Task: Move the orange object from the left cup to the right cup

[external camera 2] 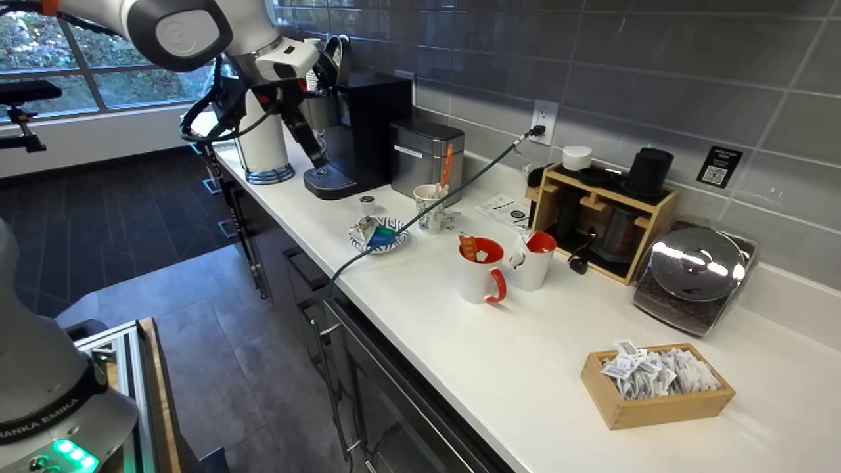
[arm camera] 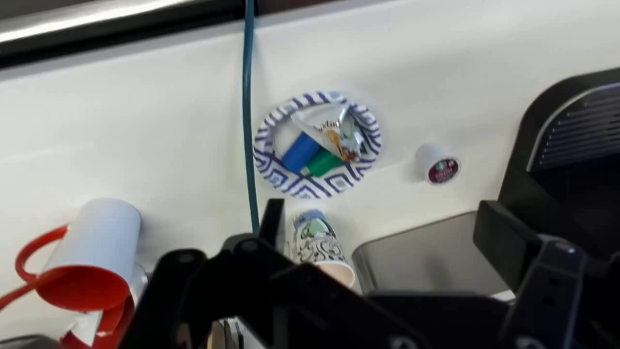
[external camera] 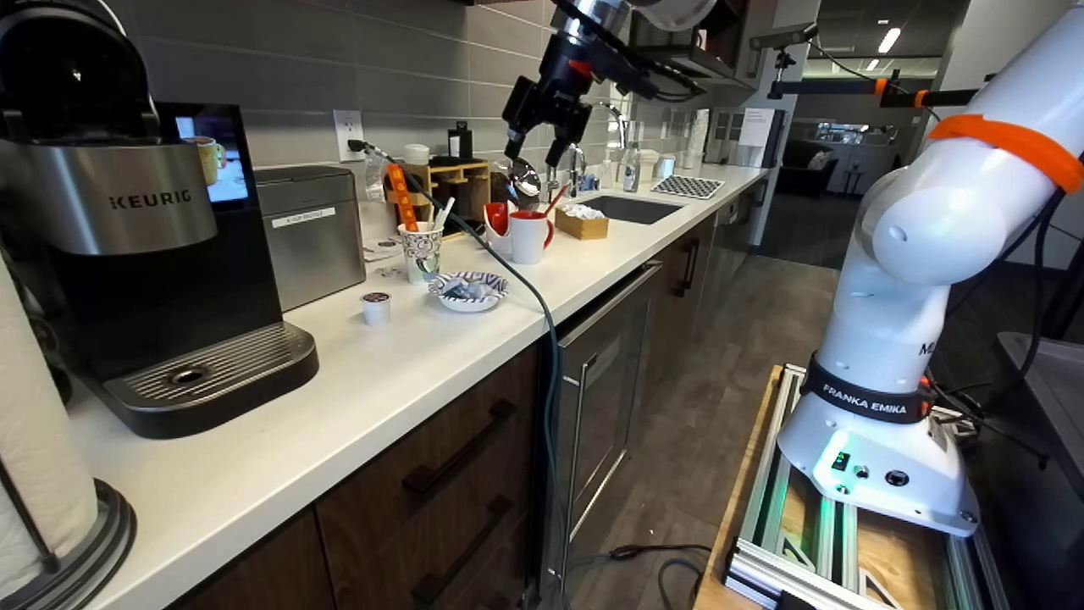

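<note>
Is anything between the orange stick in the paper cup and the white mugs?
Yes: the blue-green cable, slanting down from the wall outlet to the counter's edge, runs between the paper cup with the orange stick and the white mugs.

In an exterior view, the brand name KEURIG is appearing on the coffee machine (external camera: 157,280), and the name FRANKA EMIKA is running along the black band (external camera: 865,402) around the robot base (external camera: 881,449). In the wrist view, a wrapper (arm camera: 334,128) is displaying the letters "ustin", while the pod (arm camera: 438,165) is carrying print too small to read. In both exterior views, the metal box (external camera: 311,246) is bearing a white label (external camera: 303,217) with lettering too small to confirm; in an exterior view, a black sign (external camera 2: 719,166) on the tiled wall (external camera 2: 690,85) is presenting a QR code.
</note>
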Robot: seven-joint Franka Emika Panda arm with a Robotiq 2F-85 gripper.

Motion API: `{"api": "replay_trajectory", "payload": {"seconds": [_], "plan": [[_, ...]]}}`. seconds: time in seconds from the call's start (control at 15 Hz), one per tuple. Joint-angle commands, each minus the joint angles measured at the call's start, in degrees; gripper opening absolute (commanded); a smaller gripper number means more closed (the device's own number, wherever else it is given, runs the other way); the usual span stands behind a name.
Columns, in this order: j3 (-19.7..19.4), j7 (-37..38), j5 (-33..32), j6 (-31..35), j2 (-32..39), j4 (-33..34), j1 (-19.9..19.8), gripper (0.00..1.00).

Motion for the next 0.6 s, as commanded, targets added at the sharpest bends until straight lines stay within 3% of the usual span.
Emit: {"api": "replay_trajectory", "payload": {"seconds": [0.0,0.13,0.33,0.53], "plan": [[1.95,0.53,-3.79,8.69,7.82,5.28,-0.31,1.0],[2.58,-0.52,-8.01,10.68,11.81,9.09,-1.01,1.0],[0.26,-6.16,-10.41,6.35,17.21,16.18,0.11,1.0],[-5.56,-20.06,-2.54,-1.75,20.31,22.09,3.76,1.0]]}}
